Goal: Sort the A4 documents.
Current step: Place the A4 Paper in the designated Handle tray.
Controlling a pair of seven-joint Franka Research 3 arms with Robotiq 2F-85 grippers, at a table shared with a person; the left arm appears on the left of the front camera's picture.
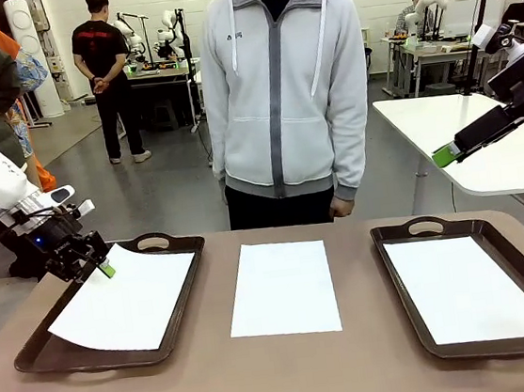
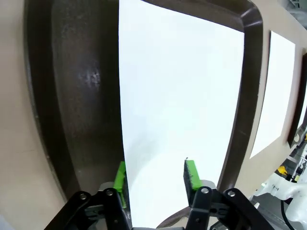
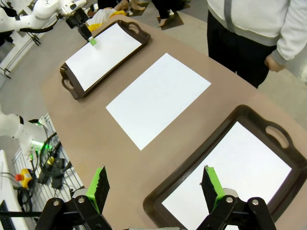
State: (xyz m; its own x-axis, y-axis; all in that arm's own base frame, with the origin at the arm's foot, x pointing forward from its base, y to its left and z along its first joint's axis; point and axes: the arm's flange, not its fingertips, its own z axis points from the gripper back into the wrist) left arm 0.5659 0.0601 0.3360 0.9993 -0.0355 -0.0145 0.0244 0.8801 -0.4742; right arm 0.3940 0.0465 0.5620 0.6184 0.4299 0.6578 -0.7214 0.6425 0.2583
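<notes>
Brown bench (image 1: 357, 365): left sheet (image 1: 128, 306) in left tray (image 1: 34, 352), middle sheet (image 1: 282, 288) mid-bench, right sheet (image 1: 467, 291) in right tray (image 1: 464, 226). Left jaws parted over left sheet's corner, clasping nothing; right jaws wide, empty. Thin, limp, slippery paper, probably best pinched at an edge.

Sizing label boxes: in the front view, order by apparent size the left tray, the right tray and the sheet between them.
1. Right tray and left tray: look alike; the right one is cut by the picture edge, so unranked.
2. Sheet between them: clearly smallest.
</notes>
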